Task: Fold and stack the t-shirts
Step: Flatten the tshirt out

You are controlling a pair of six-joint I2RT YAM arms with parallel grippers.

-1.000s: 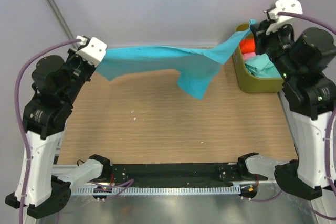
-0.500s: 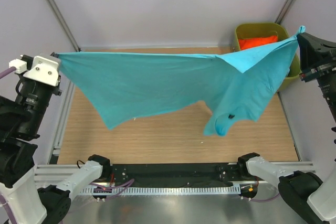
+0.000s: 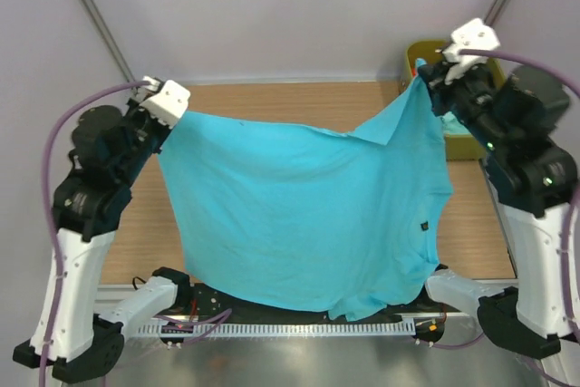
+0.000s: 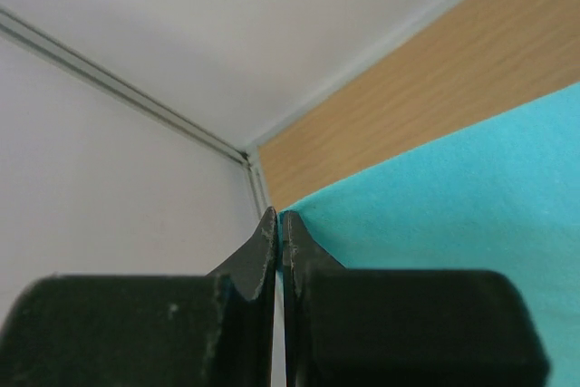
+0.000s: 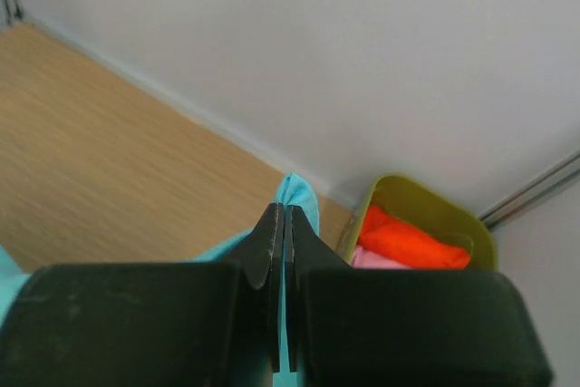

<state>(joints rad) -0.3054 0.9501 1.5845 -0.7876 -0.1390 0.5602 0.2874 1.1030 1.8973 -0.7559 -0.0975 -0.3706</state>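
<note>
The turquoise-blue t-shirt [image 3: 308, 215] hangs spread in the air between my two grippers, its lower edge draped over the table's front edge. My left gripper [image 3: 172, 108] is shut on its far left corner, seen in the left wrist view [image 4: 280, 220] with the cloth [image 4: 471, 197] to its right. My right gripper [image 3: 426, 74] is shut on the far right corner; the right wrist view [image 5: 284, 215] shows the cloth [image 5: 299, 192] pinched between the jaws. The orange-red shirt [image 5: 408, 240] and the pink shirt [image 5: 376, 260] lie in the bin. A mint-green edge [image 3: 458, 126] shows there too.
The olive-green plastic bin [image 3: 426, 47] stands at the far right of the wooden table [image 3: 299, 101], behind my right arm; its rim also shows in the right wrist view [image 5: 435, 206]. Grey walls and metal frame posts [image 3: 91, 15] close in the back and sides.
Both grippers have moved lower with the turquoise-blue shirt. The shirt, stretched wide half a second ago, now hangs down as a broad sheet over the table's front edge.
</note>
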